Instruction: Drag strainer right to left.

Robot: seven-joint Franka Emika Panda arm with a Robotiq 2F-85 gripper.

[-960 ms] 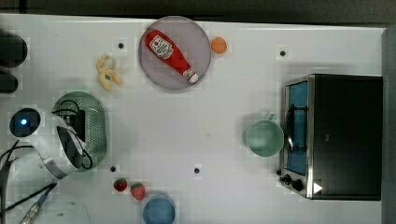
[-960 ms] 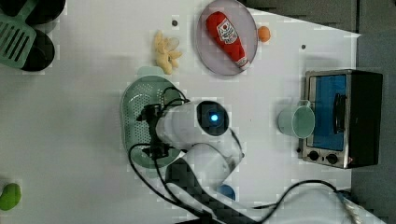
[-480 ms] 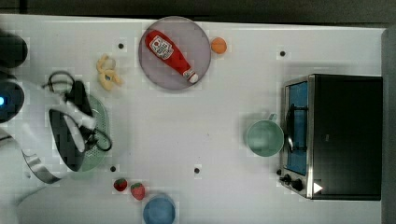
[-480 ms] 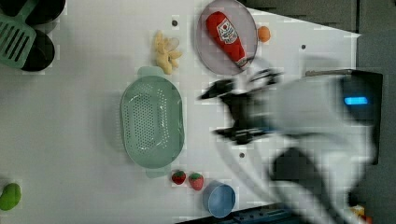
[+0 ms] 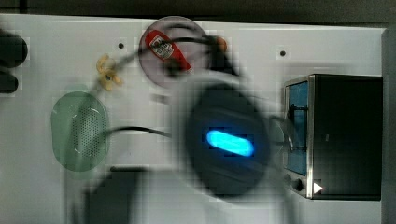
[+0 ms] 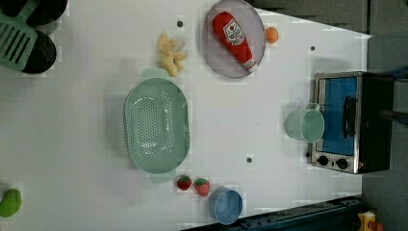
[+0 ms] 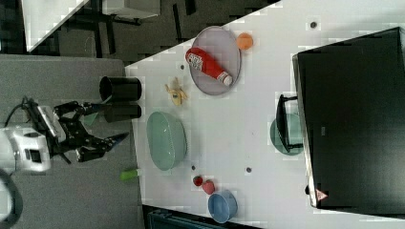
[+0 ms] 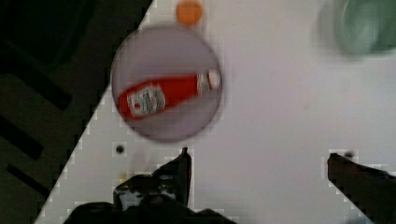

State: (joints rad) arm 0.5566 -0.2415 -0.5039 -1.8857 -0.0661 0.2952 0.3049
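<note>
While arm blurs over table: gripper (image 8: 257, 163) fingers spread apart, holding nothing
strainer (image 6: 156, 126): upright, beside 2 strawberries (image 6: 193, 185)

A white table (image 6: 96, 192) stands over a dark grey floor (image 7: 62, 205)

Ketchup bottle (image 6: 235, 36) on plate (image 6: 214, 57), cup (image 6: 305, 124) by toaster oven (image 6: 353, 120), blue bowl (image 6: 226, 206) near strawberries (image 6: 193, 184).
</note>
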